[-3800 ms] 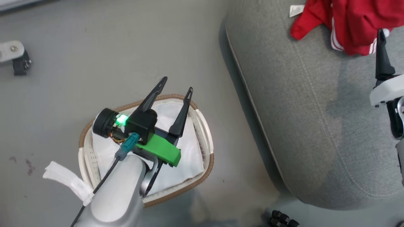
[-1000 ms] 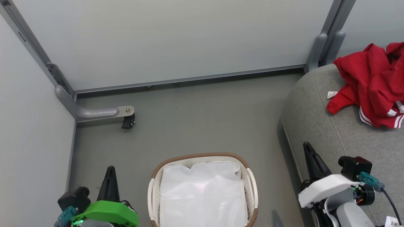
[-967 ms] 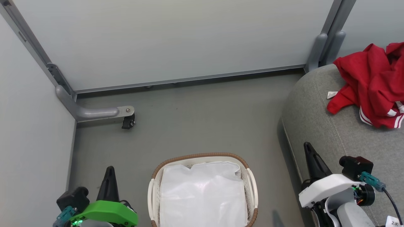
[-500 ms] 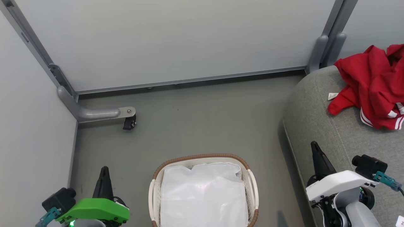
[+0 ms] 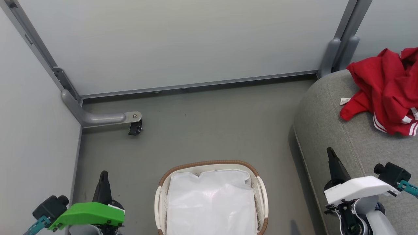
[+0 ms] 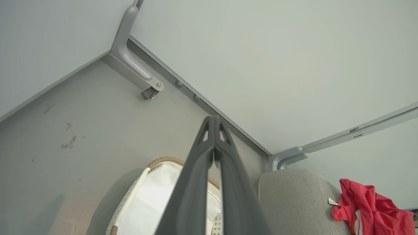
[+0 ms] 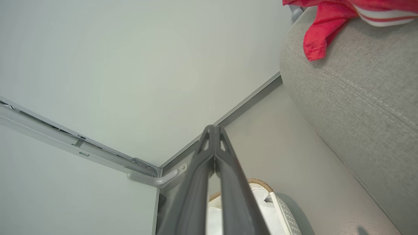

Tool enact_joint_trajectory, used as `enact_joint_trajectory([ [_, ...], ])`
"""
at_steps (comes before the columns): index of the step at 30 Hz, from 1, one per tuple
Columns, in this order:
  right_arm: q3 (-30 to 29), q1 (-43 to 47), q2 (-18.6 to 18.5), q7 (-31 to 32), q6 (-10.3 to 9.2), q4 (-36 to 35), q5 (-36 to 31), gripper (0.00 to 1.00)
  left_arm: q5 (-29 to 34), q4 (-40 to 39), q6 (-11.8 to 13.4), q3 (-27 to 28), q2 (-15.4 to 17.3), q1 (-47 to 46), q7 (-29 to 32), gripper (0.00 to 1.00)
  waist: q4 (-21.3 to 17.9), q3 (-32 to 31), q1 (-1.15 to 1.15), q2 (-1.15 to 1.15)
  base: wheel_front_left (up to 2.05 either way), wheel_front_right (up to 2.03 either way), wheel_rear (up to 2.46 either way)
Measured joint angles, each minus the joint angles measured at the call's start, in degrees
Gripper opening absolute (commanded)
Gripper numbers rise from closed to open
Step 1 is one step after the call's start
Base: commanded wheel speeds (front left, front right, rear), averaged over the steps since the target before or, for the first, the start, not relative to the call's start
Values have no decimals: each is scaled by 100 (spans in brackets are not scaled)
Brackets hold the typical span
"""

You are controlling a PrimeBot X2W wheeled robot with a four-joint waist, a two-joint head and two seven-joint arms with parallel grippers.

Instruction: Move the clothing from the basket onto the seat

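Observation:
The red clothing (image 5: 387, 88) lies bunched on the far end of the grey seat (image 5: 333, 130), its white stripe trim showing; it also shows in the left wrist view (image 6: 369, 209) and the right wrist view (image 7: 321, 36). On the floor in the bottom middle stands the white basket (image 5: 210, 199) with a brown rim, holding just its white liner. My left gripper (image 5: 104, 176) is shut and empty at the lower left, left of the basket. My right gripper (image 5: 330, 153) is shut and empty at the lower right, over the seat's near edge.
Pale wall panels close the back and left sides. A grey frame foot with a black caster (image 5: 134, 128) sits on the floor at the left. Grey floor (image 5: 209, 127) lies open between basket, wall and seat.
Both arms have drawn a little outward in the head view. The view itself has shifted slightly. The clothing and basket lie as before.

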Motion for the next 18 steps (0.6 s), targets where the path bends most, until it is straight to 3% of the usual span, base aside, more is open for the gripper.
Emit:
enact_joint_trajectory([
  [18, -155, 39, -5, 327, 0, -134, 1215, 0, -1099, -127, -86, 220, 0, -74, 333, 0, 35, -48, 0, 0, 0, 0, 0],
])
